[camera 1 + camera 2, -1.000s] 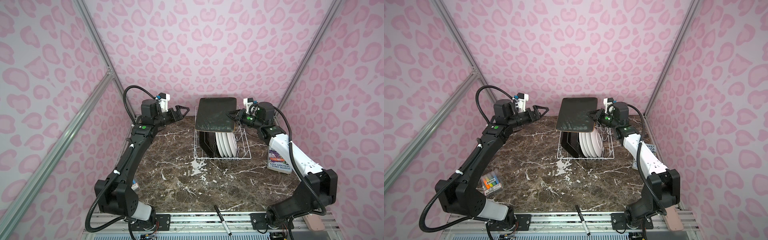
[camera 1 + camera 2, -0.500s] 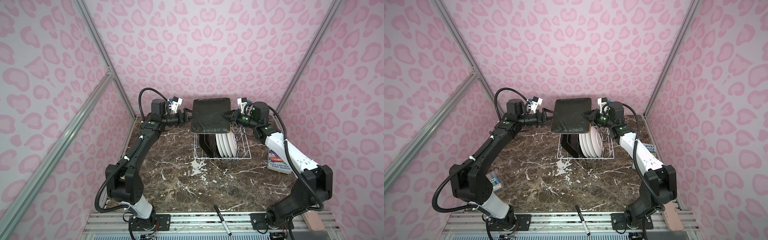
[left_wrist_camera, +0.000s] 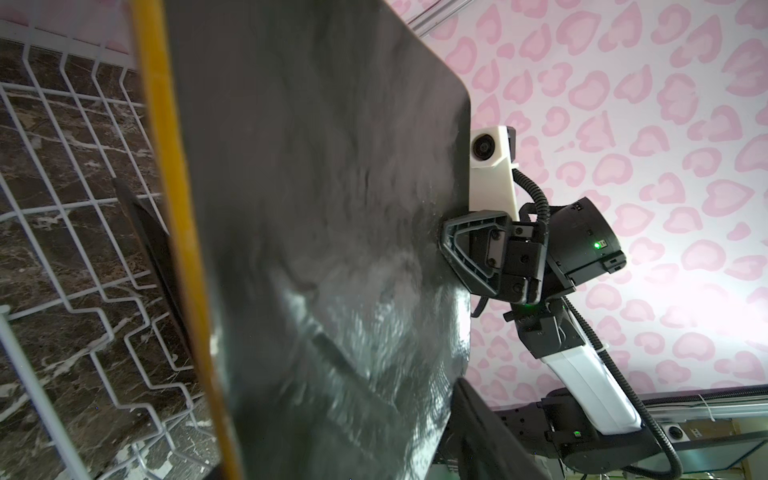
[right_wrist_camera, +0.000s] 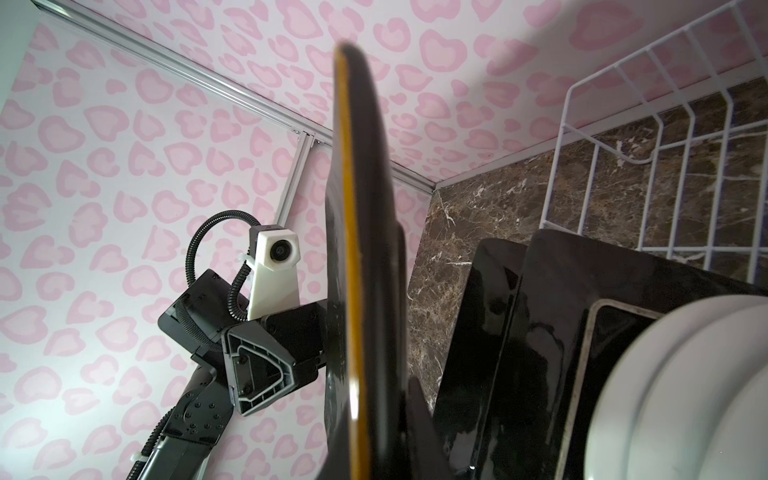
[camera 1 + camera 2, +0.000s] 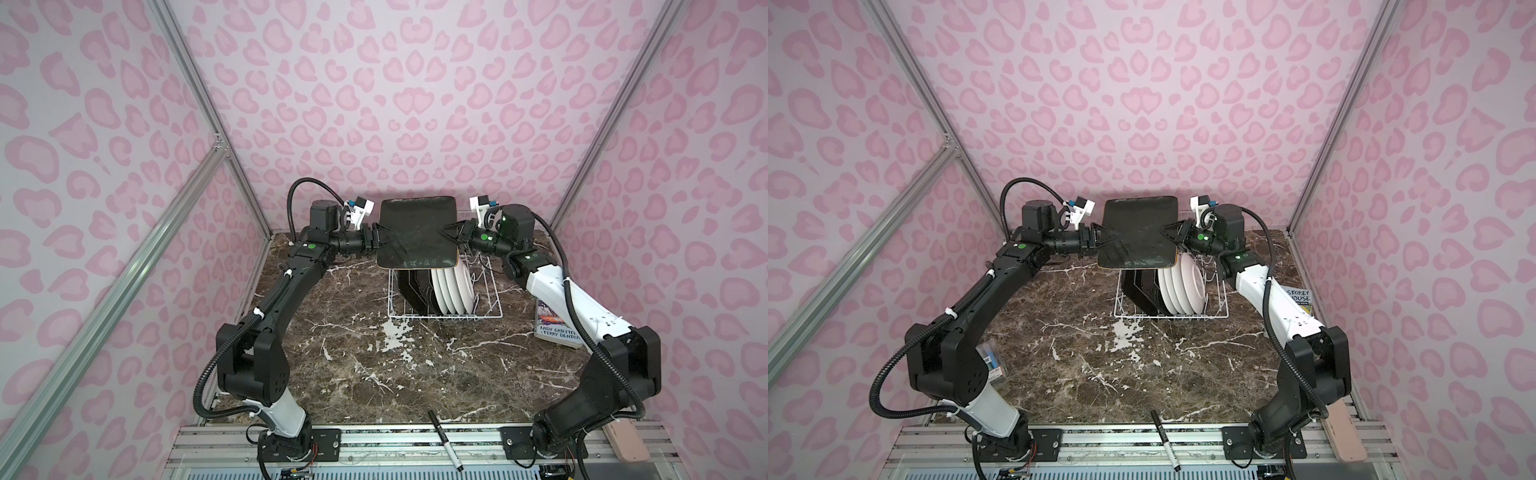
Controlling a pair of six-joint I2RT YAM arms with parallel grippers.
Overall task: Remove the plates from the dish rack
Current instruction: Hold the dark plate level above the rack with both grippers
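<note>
Two tools meet on one square plate, which is held roughly upright, its dark back toward the camera in both top views, just above the dish rack and apparently clear of it. On the left, the left tool straddles the plate's left edge, and one of its fingers shows beside the plate in the right wrist view. I cannot tell whether its jaws have closed onto the rim or stand a little off it. Below the plate, the rack holds more dark square plates and, to their right, a row of round white plates, all standing upright. On the right, the right tool is clamped narrow on the plate's right edge and carries it. This looks like a handover, so the left tool should pinch firmly, well in from the rim, before the right one lets go. The glaze looks slick, and a shallow grip could let the plate pivot or drop onto those below. Once the hold is sure, the plate should travel leftward to the bare marble surface, high over the tines and away from the book at far right.
</note>
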